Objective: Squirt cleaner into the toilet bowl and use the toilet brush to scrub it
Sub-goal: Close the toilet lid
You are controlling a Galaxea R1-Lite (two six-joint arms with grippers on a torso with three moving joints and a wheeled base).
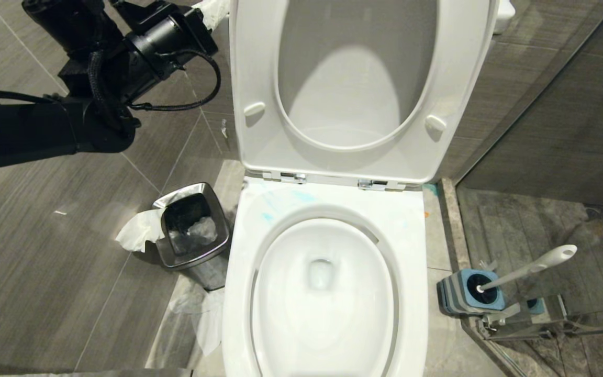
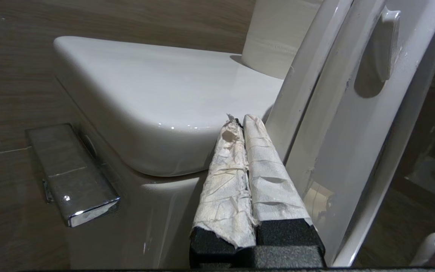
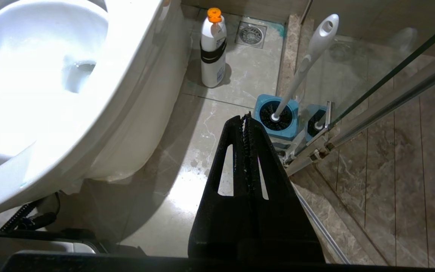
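Only your right wrist view shows the white, orange-capped cleaner bottle [image 3: 213, 49] beside the glossy toilet bowl [image 3: 32, 75]. The toilet brush [image 3: 303, 64] stands in its square blue holder [image 3: 276, 118]. Both the paper-wrapped left gripper [image 2: 243, 126] and right gripper [image 3: 246, 121] are closed, empty.

Matte black left arm [image 1: 45, 131], looped black cable; left tool [image 2: 242, 128] taped white, right tool [image 3: 246, 124] black, slotted.

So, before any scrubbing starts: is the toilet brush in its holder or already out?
In. The toilet brush stands with its head inside the blue holder on the floor, handle leaning free; no gripper touches it.
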